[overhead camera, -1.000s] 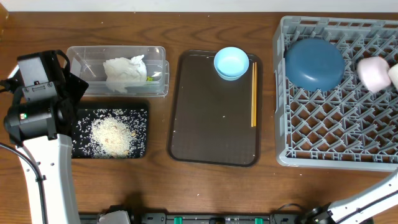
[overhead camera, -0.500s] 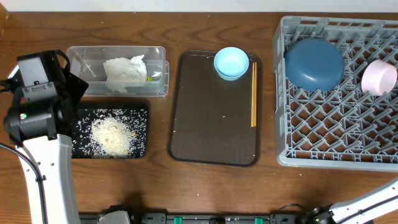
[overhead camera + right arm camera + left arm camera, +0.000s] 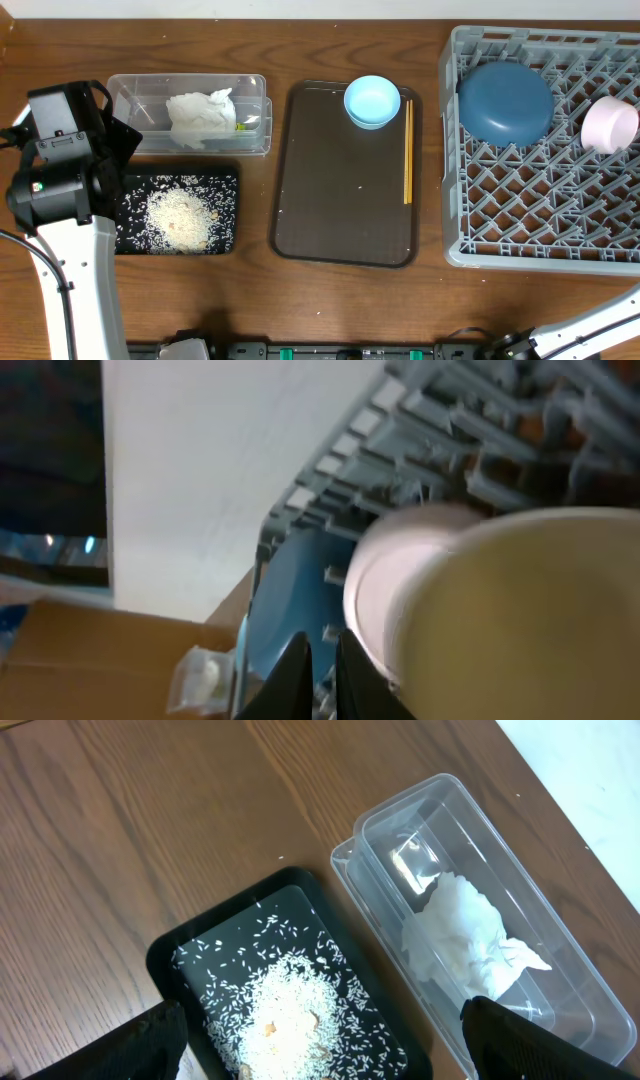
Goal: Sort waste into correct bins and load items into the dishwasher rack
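Waste side looks done to me: napkin (image 3: 200, 118) is in the clear tub (image 3: 135, 95) and the rice (image 3: 180, 212) is piled in the black tray (image 3: 226, 240), both on the left of the tabletop (image 3: 250, 290). The left tool (image 3: 322, 1020) hangs above those 2 bins with its fingers wide apart, holding nothing. In the rack (image 3: 455, 200) there's the dark-blue bowl (image 3: 505, 100) upside down at the back left, and the pinkish bowl (image 3: 608, 125) on its side near the right wall. The right tool (image 3: 320, 675) is out of the overhead shot, but its wrist cam shows the 2 fingers pretty much together with nothing between them, right up close to the pinkish bowl. So I'd say 2 things are left: the light-blue bowl (image 3: 372, 100) and the chopsticks (image 3: 408, 150), both on the brown serving tray (image 3: 340, 210). The bit that matters: both lie to the left of the right tool, just past the rack's left wall, and the right arm is clearly the nearer 1. The chopsticks run front to back along the tray's right edge, so I'd guess the fingers need to close across them, left to right, not along them.
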You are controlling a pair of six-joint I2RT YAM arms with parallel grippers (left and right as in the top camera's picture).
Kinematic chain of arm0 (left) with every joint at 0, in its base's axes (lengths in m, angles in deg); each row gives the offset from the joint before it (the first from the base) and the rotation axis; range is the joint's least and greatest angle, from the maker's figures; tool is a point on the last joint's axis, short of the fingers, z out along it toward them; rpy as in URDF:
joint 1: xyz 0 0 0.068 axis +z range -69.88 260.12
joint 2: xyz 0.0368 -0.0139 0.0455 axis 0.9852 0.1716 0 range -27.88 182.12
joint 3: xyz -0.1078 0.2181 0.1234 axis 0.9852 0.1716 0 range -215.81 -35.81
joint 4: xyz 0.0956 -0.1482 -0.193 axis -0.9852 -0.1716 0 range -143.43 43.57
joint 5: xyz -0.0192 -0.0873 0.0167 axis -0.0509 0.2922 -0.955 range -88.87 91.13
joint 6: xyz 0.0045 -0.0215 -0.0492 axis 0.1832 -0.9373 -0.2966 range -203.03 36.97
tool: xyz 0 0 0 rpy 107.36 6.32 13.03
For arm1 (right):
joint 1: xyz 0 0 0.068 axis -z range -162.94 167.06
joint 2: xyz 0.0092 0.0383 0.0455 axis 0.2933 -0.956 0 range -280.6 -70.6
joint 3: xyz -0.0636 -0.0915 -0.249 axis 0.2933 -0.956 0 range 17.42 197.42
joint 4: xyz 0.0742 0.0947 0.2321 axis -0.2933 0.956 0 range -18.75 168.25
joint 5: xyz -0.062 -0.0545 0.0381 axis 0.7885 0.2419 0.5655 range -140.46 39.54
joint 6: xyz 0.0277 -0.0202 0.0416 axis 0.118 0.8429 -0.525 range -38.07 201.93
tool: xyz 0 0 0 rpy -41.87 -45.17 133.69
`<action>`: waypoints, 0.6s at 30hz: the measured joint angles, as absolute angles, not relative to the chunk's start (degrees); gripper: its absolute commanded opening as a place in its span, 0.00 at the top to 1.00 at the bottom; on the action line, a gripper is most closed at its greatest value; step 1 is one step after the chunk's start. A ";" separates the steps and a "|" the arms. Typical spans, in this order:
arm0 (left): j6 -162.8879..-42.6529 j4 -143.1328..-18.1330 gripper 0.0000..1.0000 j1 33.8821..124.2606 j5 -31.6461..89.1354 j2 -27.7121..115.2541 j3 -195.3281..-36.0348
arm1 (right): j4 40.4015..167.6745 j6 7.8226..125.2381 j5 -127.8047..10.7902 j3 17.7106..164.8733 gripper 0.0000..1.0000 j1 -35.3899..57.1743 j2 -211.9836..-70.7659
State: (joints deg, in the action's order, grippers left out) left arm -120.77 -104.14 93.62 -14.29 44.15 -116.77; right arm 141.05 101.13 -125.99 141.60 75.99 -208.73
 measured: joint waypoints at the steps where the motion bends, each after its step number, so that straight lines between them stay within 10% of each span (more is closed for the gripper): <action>1: -120.77 -104.12 0.10 93.62 -14.29 44.13 -116.77 | 139.48 100.91 -126.41 141.57 0.93 75.71 -208.73; 18: -120.77 -104.12 0.10 93.62 -14.29 44.13 -116.77 | 133.45 90.59 -112.11 141.46 0.89 68.93 -207.77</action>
